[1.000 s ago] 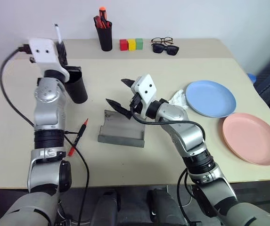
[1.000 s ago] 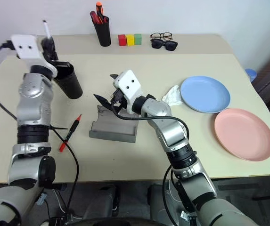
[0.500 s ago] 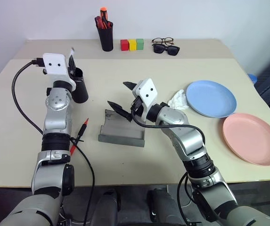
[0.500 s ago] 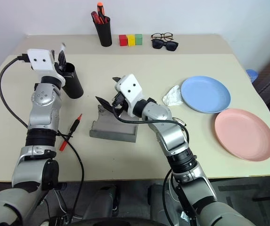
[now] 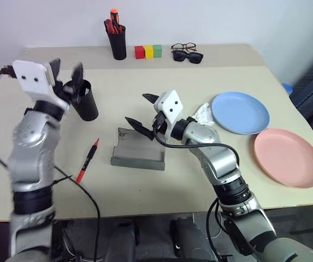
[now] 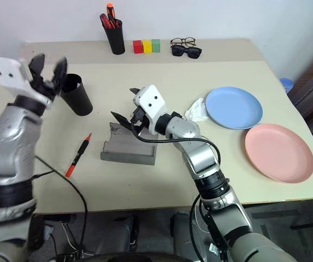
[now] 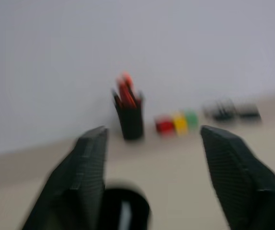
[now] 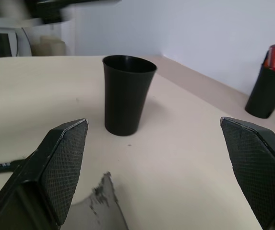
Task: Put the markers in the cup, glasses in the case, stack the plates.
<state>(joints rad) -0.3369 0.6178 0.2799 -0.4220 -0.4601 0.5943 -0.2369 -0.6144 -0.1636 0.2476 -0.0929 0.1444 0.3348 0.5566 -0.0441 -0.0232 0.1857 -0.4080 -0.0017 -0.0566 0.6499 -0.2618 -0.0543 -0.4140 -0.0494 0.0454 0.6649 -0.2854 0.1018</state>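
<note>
Cup (image 5: 84, 100): upright on tabletop (image 5: 161, 180), just beside and below left pincer (image 5: 64, 73); white pen tip visible inside (image 7: 124, 216) in left wrist view. Left pincer: fingers spread wide, nothing held, raised above cup rim. Right pincer (image 5: 140, 112): fingers fully apart, empty, hovering over far edge of grey case (image 5: 138, 150). Case lying open directly under right pincer. Red marker (image 5: 87, 159) flat on tabletop, between case and left arm, below left pincer, touching neither. Crumpled white cloth (image 5: 204, 114) just behind right wrist. Blue plate (image 5: 240, 112) and pink plate (image 5: 288, 158) side by side, well to the right of right pincer, not stacked. Pen holder (image 5: 116, 41), three coloured blocks (image 5: 148, 51), two pairs of glasses (image 5: 187, 52) along far tabletop edge, well beyond both pincers.
</note>
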